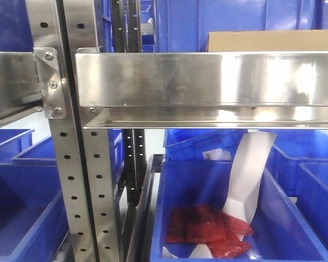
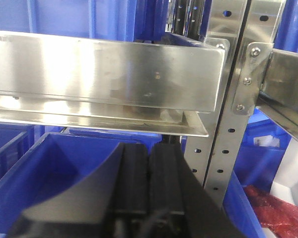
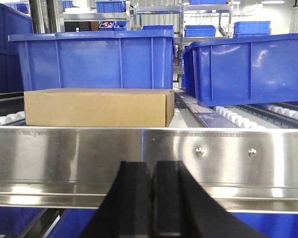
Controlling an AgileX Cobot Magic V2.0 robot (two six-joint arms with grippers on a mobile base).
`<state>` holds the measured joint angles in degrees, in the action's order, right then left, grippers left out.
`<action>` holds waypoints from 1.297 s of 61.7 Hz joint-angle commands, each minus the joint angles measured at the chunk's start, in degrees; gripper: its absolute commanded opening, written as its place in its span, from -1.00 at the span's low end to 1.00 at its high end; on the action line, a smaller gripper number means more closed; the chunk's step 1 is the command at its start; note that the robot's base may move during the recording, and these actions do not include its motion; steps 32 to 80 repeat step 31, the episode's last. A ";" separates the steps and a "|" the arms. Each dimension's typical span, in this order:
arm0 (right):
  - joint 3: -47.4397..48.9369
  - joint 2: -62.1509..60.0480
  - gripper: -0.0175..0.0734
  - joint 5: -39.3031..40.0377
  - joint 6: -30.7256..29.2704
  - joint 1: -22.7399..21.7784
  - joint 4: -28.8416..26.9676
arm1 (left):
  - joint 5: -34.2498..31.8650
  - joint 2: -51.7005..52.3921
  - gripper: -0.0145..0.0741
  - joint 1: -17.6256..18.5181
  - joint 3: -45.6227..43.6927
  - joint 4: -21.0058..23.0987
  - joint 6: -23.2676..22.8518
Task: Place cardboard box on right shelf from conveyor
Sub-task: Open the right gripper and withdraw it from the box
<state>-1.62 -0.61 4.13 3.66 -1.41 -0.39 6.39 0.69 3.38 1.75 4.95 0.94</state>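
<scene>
The cardboard box (image 3: 98,107) lies flat on the right shelf (image 3: 79,158), just behind its polished front rail and in front of a blue bin (image 3: 94,59); both the right gripper (image 3: 151,198) and the left gripper (image 2: 148,183) show jaws pressed together, holding nothing. You should expect a light, stiff carton with matte, unslippery faces whose thin walls can crease under a hard pinch. If you must reseat it, take hold across its short height near the middle of the long front face, squeezing gently.

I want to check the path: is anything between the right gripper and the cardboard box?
Yes. The shelf's steel front rail crosses between the shut right gripper and the cardboard box, which lies behind it.
</scene>
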 commanded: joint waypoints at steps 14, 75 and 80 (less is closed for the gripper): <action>0.24 -0.79 -0.55 4.37 -0.16 -0.05 -0.20 | -4.59 0.48 -0.94 0.19 -0.16 0.15 -0.06; 0.24 -0.79 -0.55 4.37 -0.16 -0.05 -0.20 | -4.59 0.48 -0.94 0.19 -0.16 0.15 -0.06; 0.24 -0.79 -0.55 4.37 -0.16 -0.05 -0.20 | -4.59 0.48 -0.94 0.19 -0.16 0.15 -0.06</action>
